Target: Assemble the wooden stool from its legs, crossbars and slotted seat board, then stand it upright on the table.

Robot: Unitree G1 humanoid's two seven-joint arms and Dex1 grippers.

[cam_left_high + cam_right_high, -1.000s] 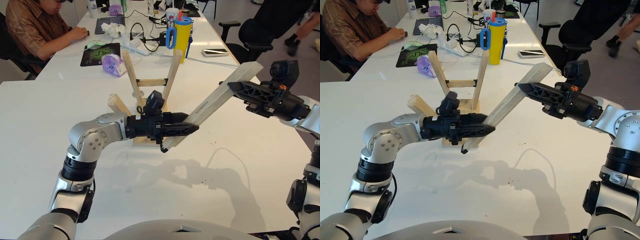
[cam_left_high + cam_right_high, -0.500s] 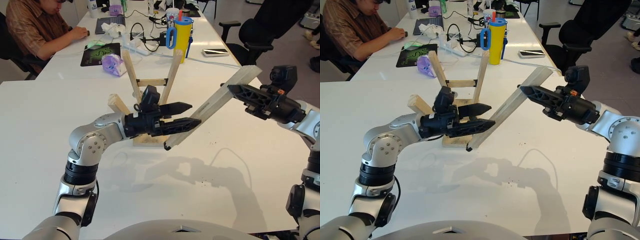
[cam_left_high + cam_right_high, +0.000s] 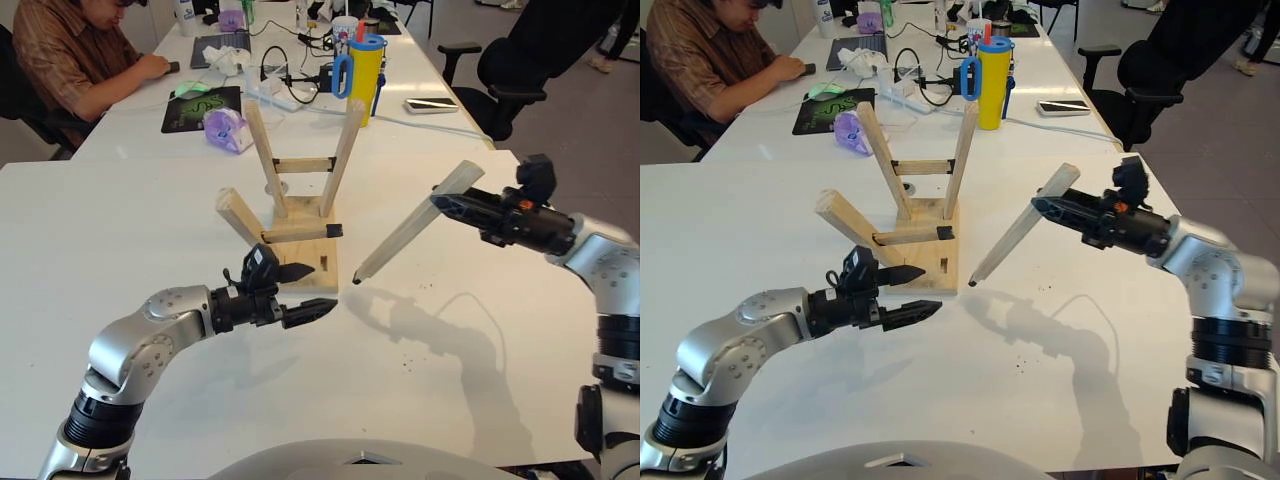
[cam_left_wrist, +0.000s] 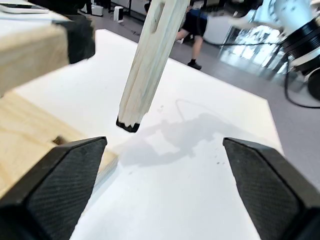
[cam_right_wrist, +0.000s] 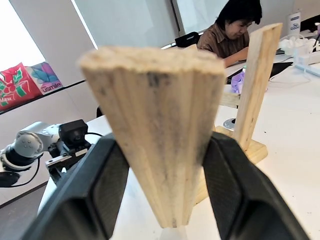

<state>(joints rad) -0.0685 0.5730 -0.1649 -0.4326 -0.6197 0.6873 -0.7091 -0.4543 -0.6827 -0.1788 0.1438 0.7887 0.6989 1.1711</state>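
Slotted seat board (image 3: 300, 252): on worktop (image 3: 450, 370), legs upward. Left gripper (image 3: 322, 289): open, just before the board. Right gripper (image 3: 441, 201): clamped on loose leg (image 3: 400, 236), tilted, right of the board.

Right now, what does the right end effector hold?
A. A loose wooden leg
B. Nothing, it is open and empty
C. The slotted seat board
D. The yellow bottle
A: the right end effector is shut on the upper end of a loose wooden leg, which slants down toward the seat board lying on the table.
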